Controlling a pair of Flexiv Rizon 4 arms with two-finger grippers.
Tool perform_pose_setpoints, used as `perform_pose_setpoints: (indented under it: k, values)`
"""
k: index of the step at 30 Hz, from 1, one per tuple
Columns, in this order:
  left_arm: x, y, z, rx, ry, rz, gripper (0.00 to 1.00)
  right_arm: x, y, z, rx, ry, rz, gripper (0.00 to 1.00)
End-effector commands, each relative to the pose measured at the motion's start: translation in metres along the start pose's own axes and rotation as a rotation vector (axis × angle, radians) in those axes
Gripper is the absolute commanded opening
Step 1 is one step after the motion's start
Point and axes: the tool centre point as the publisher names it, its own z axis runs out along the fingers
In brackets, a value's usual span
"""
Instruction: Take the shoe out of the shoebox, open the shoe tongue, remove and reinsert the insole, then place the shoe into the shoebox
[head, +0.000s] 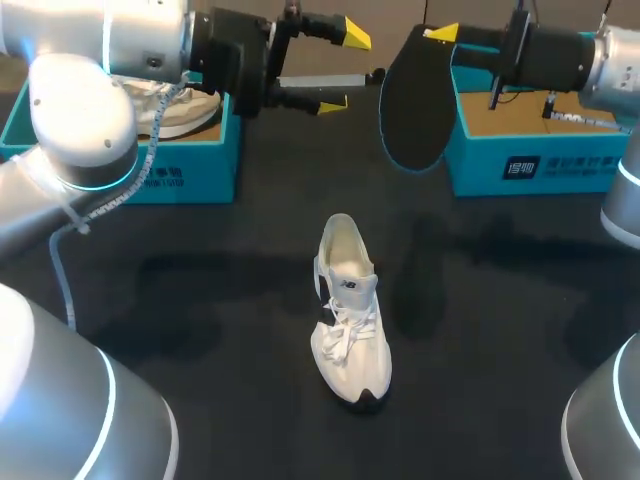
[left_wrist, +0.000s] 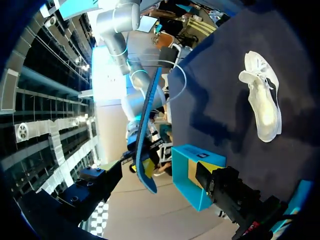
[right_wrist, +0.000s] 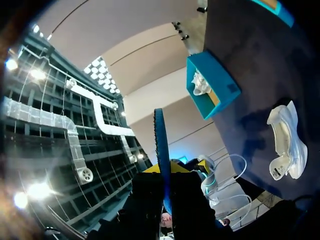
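A white shoe stands upright on the dark table, toe toward me, with its tongue pulled open. Its black insole with a blue rim hangs in the air above the table's far middle, pinched at its upper edge by my right gripper, which is shut on it. In the right wrist view the insole runs edge-on between the fingers, and the shoe lies off to one side. My left gripper stands open just left of the insole, apart from it. The left wrist view shows the insole ahead.
An open teal shoebox at the far left holds another white shoe. A second teal shoebox stands at the far right under my right arm. Bare dark table surrounds the shoe.
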Motion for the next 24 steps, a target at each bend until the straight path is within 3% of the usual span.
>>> perform_pose_setpoints:
  k: [1,11,24]
  values:
    - [0.0,0.0,0.0,-0.001,0.0,0.002,1.0,0.0,0.0,0.001,-0.002,-0.001,0.001,0.0]
    - [0.002,-0.001,0.014,0.018,-0.071,-0.009,1.0,-0.004,0.019,0.021,-0.046,-0.007,0.041,0.0]
    - [0.013,-0.007,0.015,0.0,-0.167,-0.037,1.0,-0.004,0.03,0.048,0.026,-0.124,0.108,0.0]
